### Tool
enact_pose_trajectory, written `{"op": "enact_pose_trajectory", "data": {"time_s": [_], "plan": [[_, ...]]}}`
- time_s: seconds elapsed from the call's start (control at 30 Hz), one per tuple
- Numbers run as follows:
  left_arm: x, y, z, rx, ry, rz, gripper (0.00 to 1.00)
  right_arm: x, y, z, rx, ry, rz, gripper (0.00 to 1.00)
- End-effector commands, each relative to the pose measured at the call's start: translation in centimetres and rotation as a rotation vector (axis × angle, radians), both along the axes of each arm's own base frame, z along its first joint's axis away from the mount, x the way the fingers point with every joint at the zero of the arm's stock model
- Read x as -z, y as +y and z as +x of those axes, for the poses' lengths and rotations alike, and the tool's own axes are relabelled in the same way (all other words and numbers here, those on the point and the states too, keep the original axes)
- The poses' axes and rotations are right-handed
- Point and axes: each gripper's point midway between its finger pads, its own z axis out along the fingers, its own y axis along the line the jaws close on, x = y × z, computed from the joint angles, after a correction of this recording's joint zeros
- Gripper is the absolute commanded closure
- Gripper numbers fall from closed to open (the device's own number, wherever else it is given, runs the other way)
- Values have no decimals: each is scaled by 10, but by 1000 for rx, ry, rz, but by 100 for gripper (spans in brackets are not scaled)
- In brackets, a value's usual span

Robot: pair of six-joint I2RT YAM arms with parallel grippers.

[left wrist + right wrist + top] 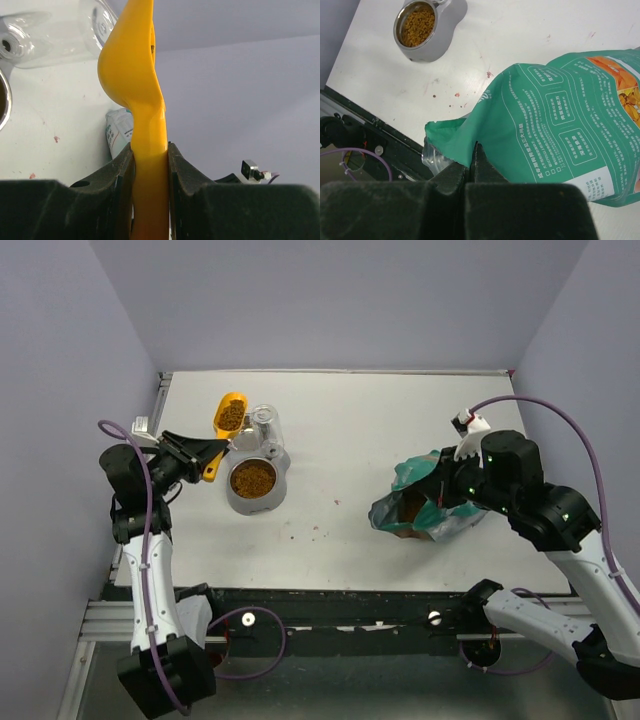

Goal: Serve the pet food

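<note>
**Step in hand: emptying a loaded scoop into the bowl.**

Tool state
- Left gripper (205, 453): partly open, clamped on the narrow handle of the orange plastic scoop (132, 65), one pad flat on each side.
- Right gripper (472, 156): fully closed, pinching the top edge of the teal-and-white printed bag (555, 125), right of centre in the overhead frame.

Location of material
- Small brown dry kibble pellets (231, 417): heaped in the scoop cup, upper left of the overhead frame.
- More pellets already in the round metal bowl with grey base (238, 506), just below the cup in that frame.
- Brown contents also visible in the bag mouth.

Procedure
1. Move the cup down-frame to sit over the bowl centre, not over its rim.
2. Steer clear of the clear plastic container (266, 423) lying just right of the cup. Contact between container and bowl: cannot tell.
3. Lower the cup close to the bowl before rolling the wrist, to limit bounce and scatter.
4. Roll slowly, pouring over the front lip.
5. Maintain firm clamping, given a smooth handle judged likely to pivot between the pads.
6. Leave the bag pinched upright, to avoid spillage onto the white table (340, 420).
</note>
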Motion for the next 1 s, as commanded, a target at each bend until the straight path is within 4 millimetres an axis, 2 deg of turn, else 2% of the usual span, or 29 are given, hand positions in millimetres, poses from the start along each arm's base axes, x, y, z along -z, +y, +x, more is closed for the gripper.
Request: {"op": "enact_pose_trajectory", "data": {"time_s": [0.0,0.23,0.43,0.87,0.97], "plan": [[-1,17,26,-13,-47,43,100,-67,23,-3,-105,-162,170,100],[25,40,64,-3,-11,64,100,-68,16,5,-69,-179,122,100],[52,50,85,70,31,91,100,-66,8,14,-19,-187,75,100],[119,58,101,151,171,112,100,-60,-3,26,67,-184,29,100],[127,62,104,142,220,110,100,-59,-5,27,80,-182,25,100]]}}
